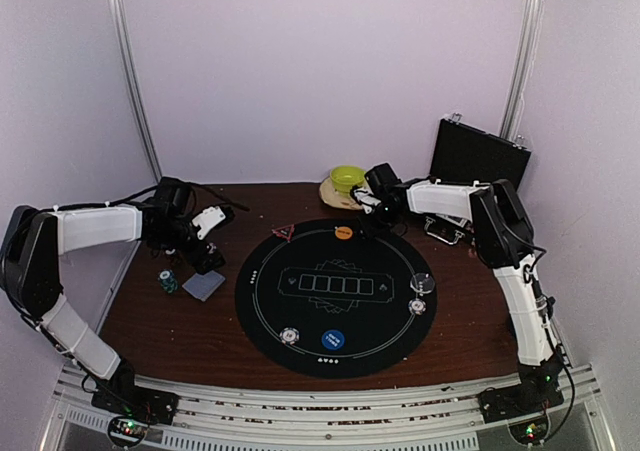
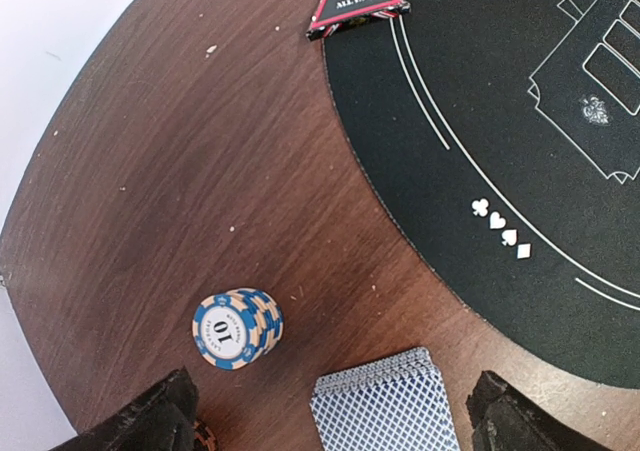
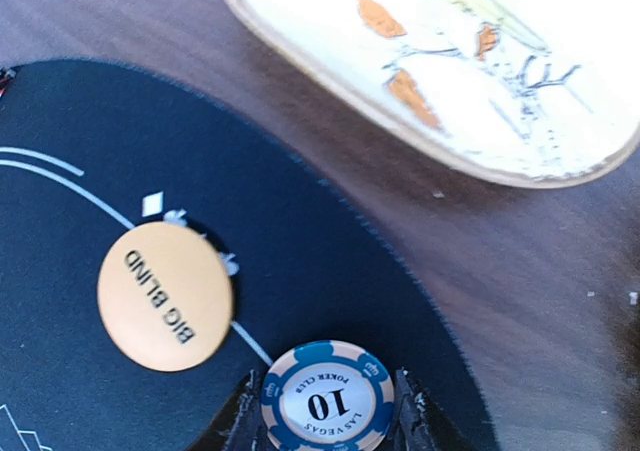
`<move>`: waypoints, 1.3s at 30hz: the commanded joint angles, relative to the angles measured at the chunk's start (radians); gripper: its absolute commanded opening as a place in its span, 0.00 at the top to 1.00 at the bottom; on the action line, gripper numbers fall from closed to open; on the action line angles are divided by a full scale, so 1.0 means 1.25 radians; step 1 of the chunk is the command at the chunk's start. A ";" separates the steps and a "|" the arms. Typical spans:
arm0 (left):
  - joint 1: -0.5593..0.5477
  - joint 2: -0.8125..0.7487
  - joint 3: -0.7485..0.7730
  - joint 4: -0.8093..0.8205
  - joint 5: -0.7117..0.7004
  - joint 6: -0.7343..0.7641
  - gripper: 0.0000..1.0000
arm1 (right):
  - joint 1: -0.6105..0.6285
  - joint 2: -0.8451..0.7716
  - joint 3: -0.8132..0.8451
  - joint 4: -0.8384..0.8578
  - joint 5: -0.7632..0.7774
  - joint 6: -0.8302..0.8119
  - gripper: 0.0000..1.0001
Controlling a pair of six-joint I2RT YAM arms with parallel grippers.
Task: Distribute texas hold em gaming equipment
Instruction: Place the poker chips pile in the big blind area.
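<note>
Right up against the right wrist lens is a blue-and-white poker chip (image 3: 327, 399), pinched edge to edge by the right gripper (image 3: 327, 417), one finger on each side. So that hand is clamped on it, face up and level. It's round, so there's no real long axis; the "10" on it faces the camera. It sits over the rim of the black mat (image 3: 60, 111), and just off the left finger is the orange "BIG BLIND" disc (image 3: 165, 296). My guess is the chip is going down as that seat's bet, which would explain the flat edge grip. Can't tell if it's touching the felt yet. Farther out past the fingertips is the painted plate (image 3: 450, 101), well clear. Over on the left side, the left gripper (image 2: 330, 423) is spread wide with nothing in it, fingers straddling the card deck (image 2: 385, 406) without touching, looks lined up for a grab. The deck's slightly fanned end points ahead toward the mat; the rest is cropped, so its long axis is a guess. A chip stack (image 2: 238, 328) stands just ahead of the left finger, and the red triangle (image 2: 350, 1) lies far ahead at the mat's rim, one tip pointing away.
</note>
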 commanded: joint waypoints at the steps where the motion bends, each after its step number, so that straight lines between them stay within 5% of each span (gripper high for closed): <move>1: 0.005 0.006 -0.006 0.030 0.000 0.003 0.02 | -0.001 0.018 0.034 0.007 -0.027 0.000 0.63; 11: 0.004 0.009 -0.007 0.029 -0.001 0.003 0.02 | -0.001 0.058 0.092 -0.014 -0.024 0.004 0.62; 22: 0.005 0.014 -0.006 0.028 0.001 0.003 0.02 | -0.001 0.037 0.066 -0.017 -0.022 -0.004 0.49; 39: 0.005 0.028 -0.003 0.025 0.001 0.002 0.02 | -0.001 0.000 0.008 0.004 0.008 -0.011 0.59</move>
